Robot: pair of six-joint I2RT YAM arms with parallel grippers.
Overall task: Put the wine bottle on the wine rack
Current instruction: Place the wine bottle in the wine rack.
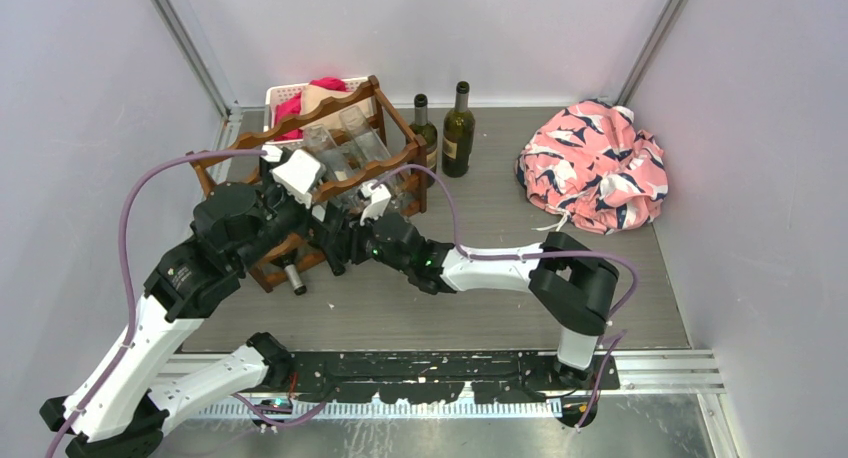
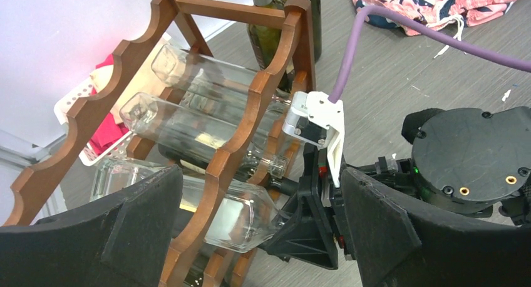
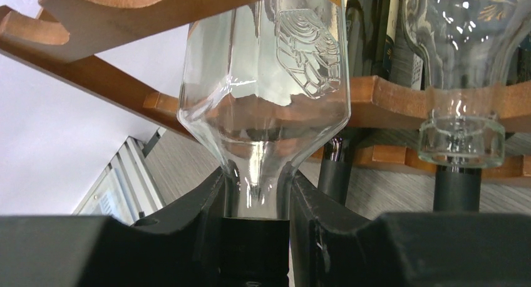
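Note:
The wine rack (image 1: 322, 115) is dark reddish-brown wood with scalloped rails and stands at the back left. A clear glass wine bottle (image 3: 263, 80) lies in a lower tier, neck pointing out toward me. My right gripper (image 3: 255, 196) is shut on that neck, right at the rack's front. In the left wrist view the same bottle (image 2: 231, 215) rests across a rail (image 2: 241, 149), with the right gripper (image 2: 316, 218) on its neck. My left gripper (image 2: 260, 196) hangs open just in front of the rack, holding nothing.
Two more clear bottles (image 2: 206, 93) and at least two dark bottles (image 3: 335, 174) lie in the rack. Two dark green bottles (image 1: 459, 128) stand beside its right end. A white slotted basket (image 1: 285, 93) sits behind it, and a pink patterned cloth (image 1: 595, 168) lies at the back right.

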